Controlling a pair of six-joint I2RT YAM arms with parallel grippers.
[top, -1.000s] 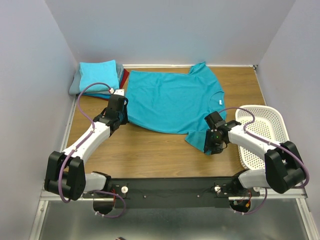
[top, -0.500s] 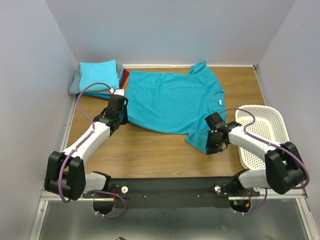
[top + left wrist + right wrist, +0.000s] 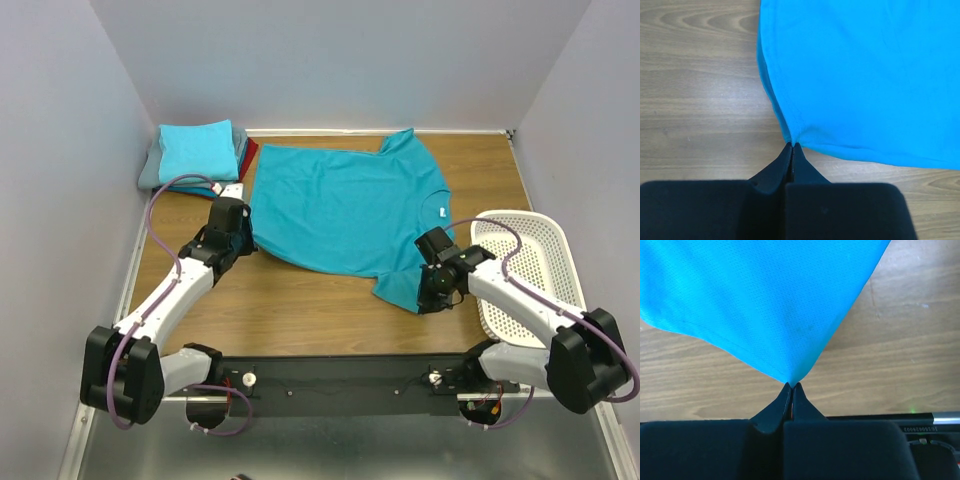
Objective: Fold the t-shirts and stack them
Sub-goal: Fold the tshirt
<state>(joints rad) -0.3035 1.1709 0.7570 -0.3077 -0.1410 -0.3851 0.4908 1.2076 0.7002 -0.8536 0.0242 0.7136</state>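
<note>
A teal-blue t-shirt lies spread flat on the wooden table. My left gripper is shut on its near left corner, which shows pinched at the fingertips in the left wrist view. My right gripper is shut on the tip of the near sleeve, which shows pinched in the right wrist view. A stack of folded t-shirts, light turquoise on top with grey and dark red below, sits at the back left corner.
A white perforated basket stands at the right edge, beside my right arm. Bare wooden table lies between the shirt and the black front rail. Walls close in the left, back and right sides.
Both grippers have moved slightly toward the near edge, the left still holding the shirt and the right now newly shut on it. The shirt has been drawn a little nearer and its sleeve pulled straighter.
</note>
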